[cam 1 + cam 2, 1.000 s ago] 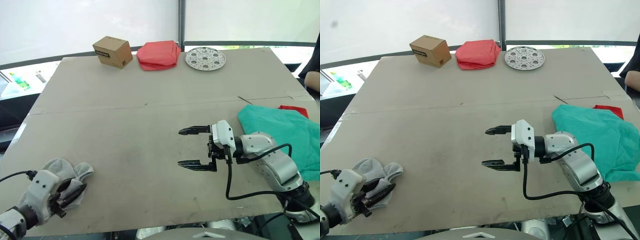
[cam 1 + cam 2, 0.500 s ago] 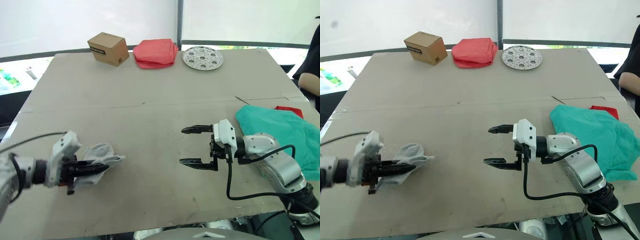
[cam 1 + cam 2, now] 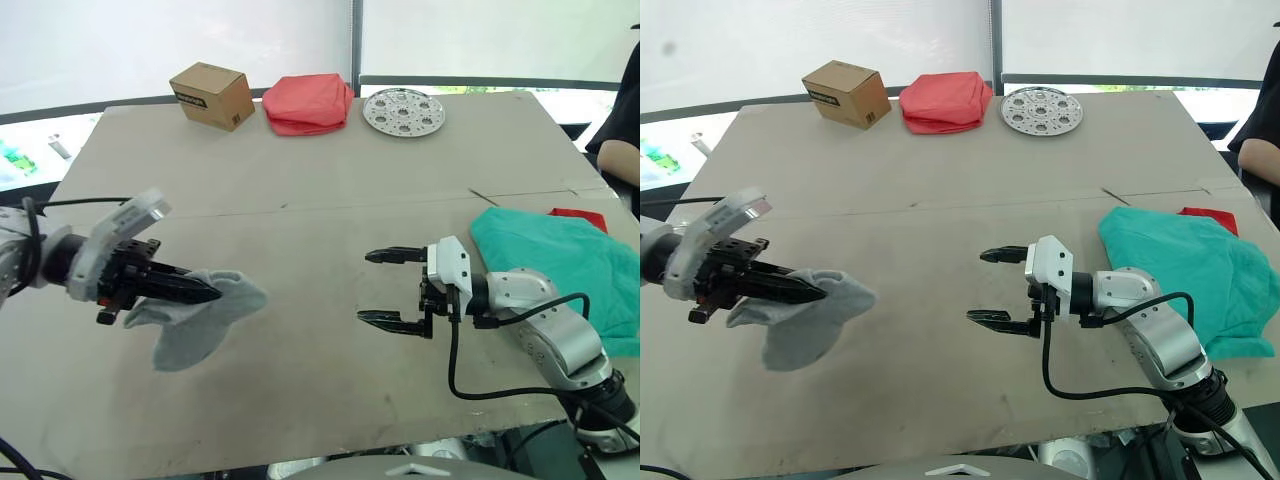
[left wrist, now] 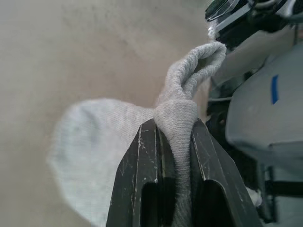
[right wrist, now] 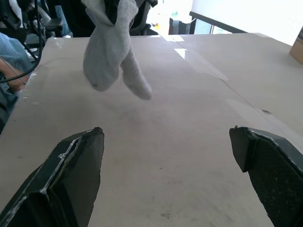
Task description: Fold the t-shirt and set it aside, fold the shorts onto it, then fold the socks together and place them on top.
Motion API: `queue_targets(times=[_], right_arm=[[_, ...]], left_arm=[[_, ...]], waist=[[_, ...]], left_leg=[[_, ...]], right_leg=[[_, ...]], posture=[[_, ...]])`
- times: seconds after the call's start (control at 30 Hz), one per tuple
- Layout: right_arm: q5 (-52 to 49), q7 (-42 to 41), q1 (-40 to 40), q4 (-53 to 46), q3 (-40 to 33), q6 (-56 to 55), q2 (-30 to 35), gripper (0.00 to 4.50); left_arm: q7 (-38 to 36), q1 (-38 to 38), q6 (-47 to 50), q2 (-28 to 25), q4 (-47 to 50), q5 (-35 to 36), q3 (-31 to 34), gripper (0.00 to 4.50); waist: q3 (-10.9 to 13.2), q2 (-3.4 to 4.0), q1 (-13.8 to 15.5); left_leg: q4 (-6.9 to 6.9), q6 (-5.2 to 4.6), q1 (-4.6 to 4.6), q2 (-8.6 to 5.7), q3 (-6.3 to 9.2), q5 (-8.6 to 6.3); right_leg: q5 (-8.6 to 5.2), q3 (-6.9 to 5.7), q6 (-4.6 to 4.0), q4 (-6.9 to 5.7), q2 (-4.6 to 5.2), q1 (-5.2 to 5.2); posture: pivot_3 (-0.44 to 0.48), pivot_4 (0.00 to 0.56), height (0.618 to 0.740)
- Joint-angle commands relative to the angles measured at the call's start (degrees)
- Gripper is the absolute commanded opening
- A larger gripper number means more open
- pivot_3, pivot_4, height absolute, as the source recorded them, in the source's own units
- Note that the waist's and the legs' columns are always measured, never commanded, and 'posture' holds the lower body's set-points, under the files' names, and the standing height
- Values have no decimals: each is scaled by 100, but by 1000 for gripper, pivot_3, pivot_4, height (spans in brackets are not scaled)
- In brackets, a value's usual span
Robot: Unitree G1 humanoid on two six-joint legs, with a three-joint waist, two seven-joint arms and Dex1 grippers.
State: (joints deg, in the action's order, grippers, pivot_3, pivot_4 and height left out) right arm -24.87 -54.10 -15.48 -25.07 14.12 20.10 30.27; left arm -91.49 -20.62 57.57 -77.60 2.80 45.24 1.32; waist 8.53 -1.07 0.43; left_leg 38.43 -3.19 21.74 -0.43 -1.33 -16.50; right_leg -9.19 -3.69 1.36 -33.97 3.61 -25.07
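Note:
The light grey socks (image 3: pixel 196 322) hang above the left part of the table, pinched at their cuffs by my left gripper (image 3: pixel 207 293), which is shut on them. The left wrist view shows the sock fabric (image 4: pixel 179 118) squeezed between the two black fingers. My right gripper (image 3: pixel 383 287) stands open near the table's middle, fingers pointing left toward the socks (image 5: pixel 111 53), with nothing between them. The teal shorts (image 3: pixel 560 265) lie in a heap at the right edge. A corner of the bright red t-shirt (image 3: pixel 578 216) shows from under their far side.
Along the far edge stand a cardboard box (image 3: pixel 211 94), a folded salmon-pink cloth (image 3: pixel 307 102) and a round perforated metal plate (image 3: pixel 405 110). A person's arm (image 3: pixel 622 150) shows at the right edge. A seam crosses the table (image 3: pixel 300 180).
My left gripper has lifted the socks from the near left corner and carried them up and to the right, toward the middle. The right gripper has stayed open in place.

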Motion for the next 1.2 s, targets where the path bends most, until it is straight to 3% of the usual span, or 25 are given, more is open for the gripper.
queue_targets(times=[0.03,0.37,0.6,0.8,1.2], right_arm=[[-89,83,-2,-316,-157,46,29,4500],[-89,39,-24,-230,-192,10,42,4500],[-93,-14,-62,-171,-187,-9,38,4500],[-48,-14,-45,-149,-193,-39,23,4500],[-84,8,-19,-207,-206,-6,47,4500]], left_arm=[[85,-136,323,108,23,202,145,12],[627,30,1217,501,167,796,739,12],[339,139,885,194,213,500,528,12],[620,-277,1212,481,7,696,531,12],[1279,89,1758,908,569,1251,1029,12]], waist=[[0,-2,-5],[1,-5,11],[0,-7,16],[0,-8,32],[-2,-12,18]], left_leg=[[0,0,0,1,0,0],[1,7,-1,2,2,4],[2,15,-1,1,2,9],[3,14,0,-1,3,8],[7,17,-3,0,2,10]], right_leg=[[0,0,0,0,0,0],[0,2,0,-1,0,0],[0,2,-1,-2,1,0],[0,1,-1,-3,1,1],[0,6,-1,-9,3,1]], posture=[[0,150,740],[0,150,740],[0,150,740],[0,150,740],[0,150,740]])
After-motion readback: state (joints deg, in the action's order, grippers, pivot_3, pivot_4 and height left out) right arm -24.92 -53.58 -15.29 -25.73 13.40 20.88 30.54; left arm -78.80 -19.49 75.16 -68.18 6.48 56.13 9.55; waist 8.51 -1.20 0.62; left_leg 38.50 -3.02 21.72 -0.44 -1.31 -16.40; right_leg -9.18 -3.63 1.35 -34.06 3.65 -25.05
